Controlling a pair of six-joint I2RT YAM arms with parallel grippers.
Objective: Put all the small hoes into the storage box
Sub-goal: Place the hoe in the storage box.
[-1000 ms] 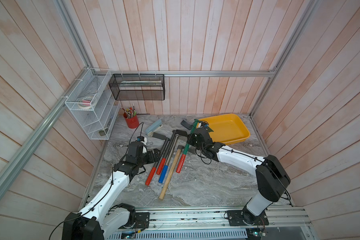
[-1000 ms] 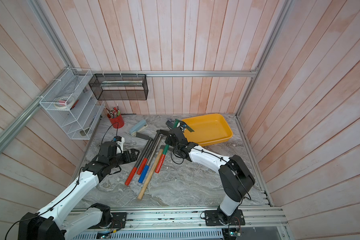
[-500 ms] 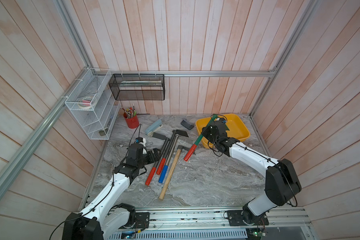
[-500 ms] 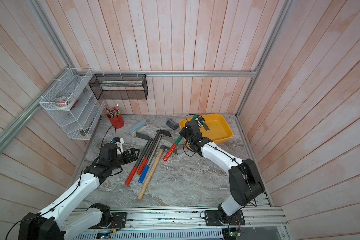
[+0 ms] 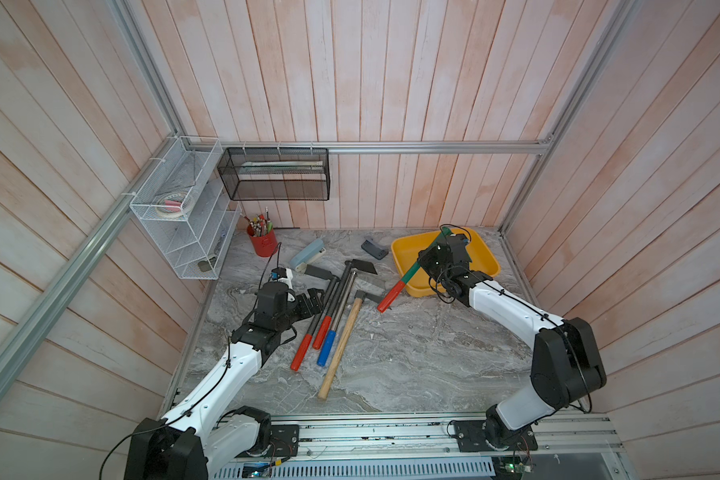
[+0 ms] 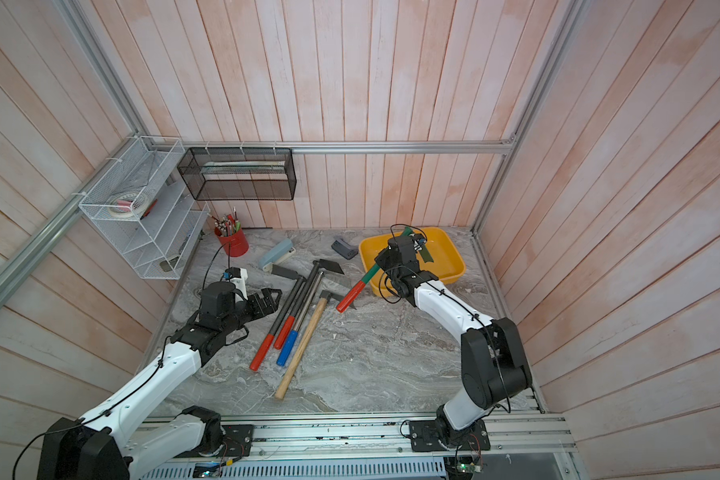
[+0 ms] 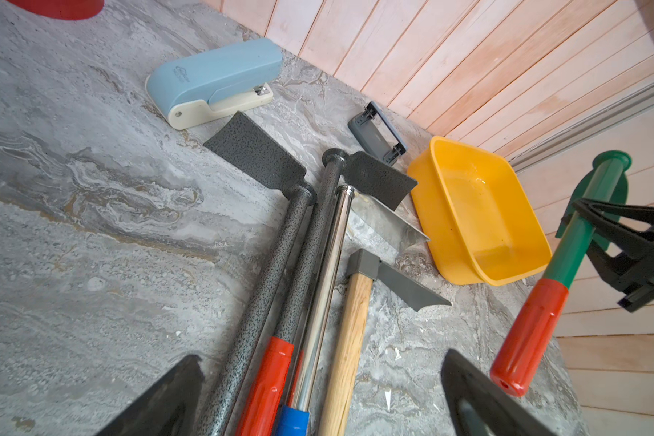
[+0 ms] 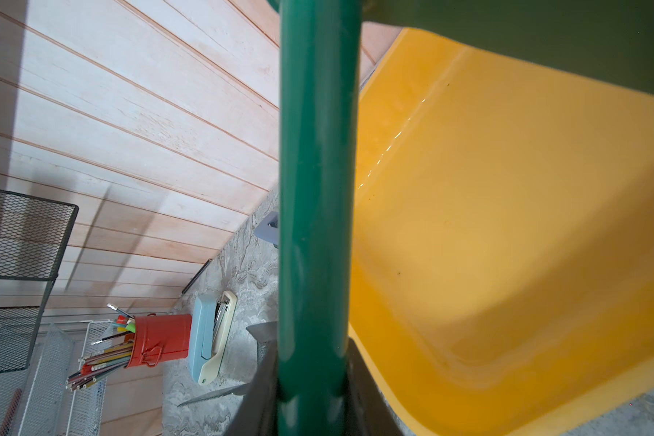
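Small hoe [image 5: 408, 274] moved over storage box [image 5: 479, 258] rim, right tool [image 5: 441, 247] clamped on it; left tool [image 5: 313, 300] gaping.

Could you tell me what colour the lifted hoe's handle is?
The small hoe is green with a red grip, clearest in the left wrist view.

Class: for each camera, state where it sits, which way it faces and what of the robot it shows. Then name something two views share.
Top views: high at the front, looking down on the table; both arms whole, left gripper open, right gripper shut on the small hoe above the storage box.
Left wrist: low over the table, facing the storage box; own fingertips show.
Right wrist: looks along the hoe's green shaft into the box; dark fingers flank it.
Shared: both wrist views show the stapler.
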